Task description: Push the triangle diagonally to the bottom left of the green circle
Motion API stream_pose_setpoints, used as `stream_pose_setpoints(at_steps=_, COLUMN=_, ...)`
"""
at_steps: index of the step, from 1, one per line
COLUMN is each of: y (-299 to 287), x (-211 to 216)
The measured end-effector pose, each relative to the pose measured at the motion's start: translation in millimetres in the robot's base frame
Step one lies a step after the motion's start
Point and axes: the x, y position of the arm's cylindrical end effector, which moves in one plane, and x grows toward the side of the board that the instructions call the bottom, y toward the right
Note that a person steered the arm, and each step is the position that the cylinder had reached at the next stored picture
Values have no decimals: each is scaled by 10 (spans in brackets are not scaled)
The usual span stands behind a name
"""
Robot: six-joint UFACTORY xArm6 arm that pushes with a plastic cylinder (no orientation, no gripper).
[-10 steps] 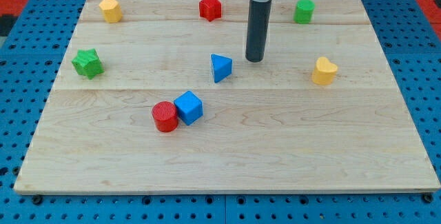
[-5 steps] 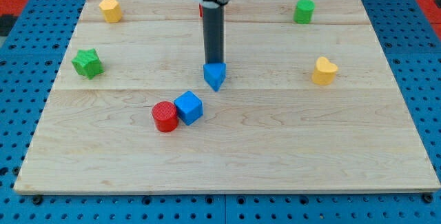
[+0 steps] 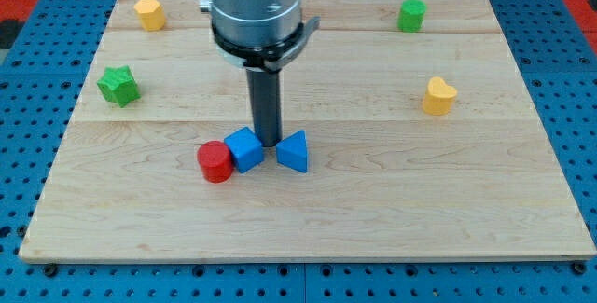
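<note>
The blue triangle lies near the middle of the board, just right of the blue cube. My tip stands between the two, touching or nearly touching both from the view's top side. The green circle, a short green cylinder, sits far off at the view's top right. The red cylinder rests against the blue cube's left side.
A green star is at the view's left, a yellow block at the top left, and a yellow heart at the right. The arm's grey body hides the red star at the board's top.
My tip swept from the view's upper right down and left. The blue triangle slid down beside the blue cube. The cube and red cylinder shifted slightly left and down.
</note>
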Motion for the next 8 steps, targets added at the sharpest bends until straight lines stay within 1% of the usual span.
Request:
stream_pose_setpoints(at_steps=1, y=9, x=127)
stream_pose_setpoints(at_steps=3, y=504, x=654)
stream_pose_setpoints(at_steps=5, y=528, x=609)
stream_pose_setpoints(at_steps=6, y=785, x=530)
stream_pose_setpoints(at_steps=7, y=803, x=381)
stream_pose_setpoints(at_steps=8, y=807, x=344)
